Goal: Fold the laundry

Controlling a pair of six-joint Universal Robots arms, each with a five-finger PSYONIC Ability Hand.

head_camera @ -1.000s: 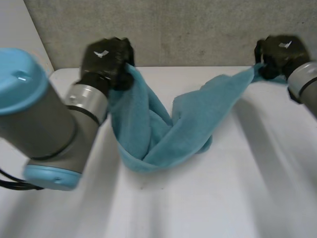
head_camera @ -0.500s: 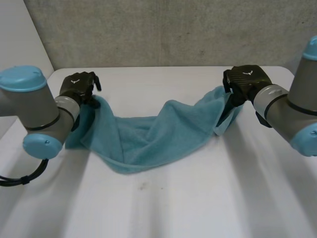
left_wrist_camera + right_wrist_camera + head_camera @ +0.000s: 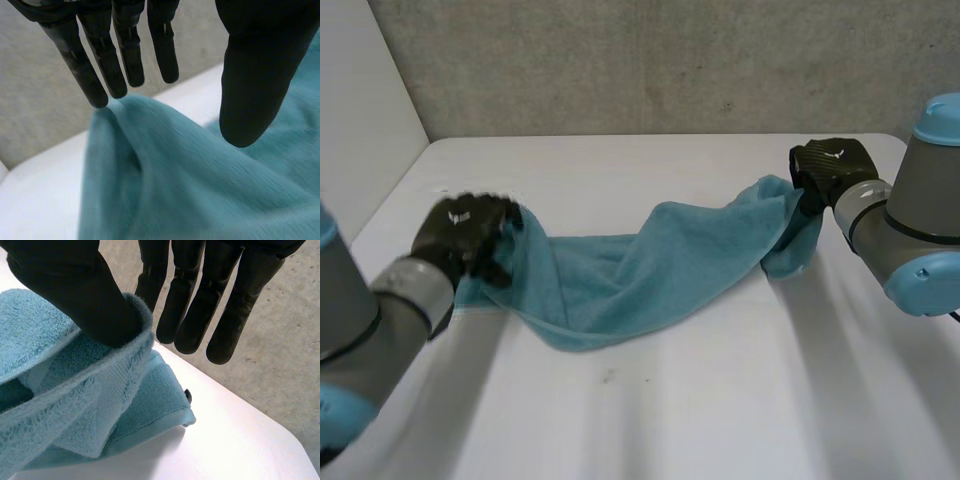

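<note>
A teal towel (image 3: 640, 265) lies in a loose, sagging band across the white table (image 3: 720, 400). Its left end rests on the table beside my left hand (image 3: 470, 235). In the left wrist view that hand's fingers (image 3: 125, 50) are straight and spread from the thumb, just above the towel (image 3: 200, 190), holding nothing. My right hand (image 3: 830, 165) holds the towel's right end lifted off the table. In the right wrist view its thumb (image 3: 65, 285) presses the hemmed edge of the towel (image 3: 75, 405) against the fingers, and the corner hangs folded below.
A grey wall (image 3: 650, 60) runs behind the table's far edge. The table's left edge lies close to my left arm. Bare white tabletop (image 3: 225, 440) stretches in front of the towel and under the right hand.
Both hands came down and apart, laying the towel's middle on the table. My left hand opened and let go of the left end, and its arm drew back towards the near left.
</note>
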